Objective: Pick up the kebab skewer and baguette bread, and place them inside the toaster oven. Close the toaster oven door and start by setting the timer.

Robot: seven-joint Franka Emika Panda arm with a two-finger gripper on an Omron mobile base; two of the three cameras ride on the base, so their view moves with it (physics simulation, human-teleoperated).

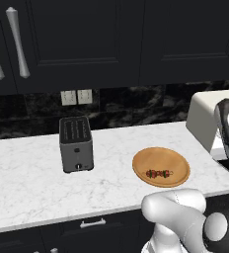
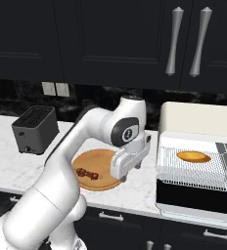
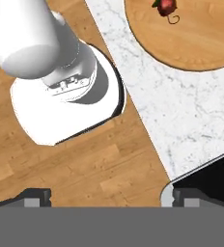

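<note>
The kebab skewer (image 2: 88, 173) lies on the round wooden plate (image 2: 103, 161) on the marble desk (image 2: 8, 166); right of the plate, the baguette bread (image 2: 193, 156) rests on the rack inside the open toaster oven (image 2: 198, 122). The hand (image 2: 121, 177) hangs released, empty, over the plate's right edge.

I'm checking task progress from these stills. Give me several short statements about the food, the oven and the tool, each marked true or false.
1. The baguette bread lies on the rack inside the toaster oven. True.
2. The kebab skewer is in the oven too. False: it lies on the round wooden plate.
3. The toaster oven door is shut. False: it hangs open.
4. The tool is open and holds nothing. True.
5. The dark slot toaster stands on the plate. False: it stands beside it on the counter.
</note>
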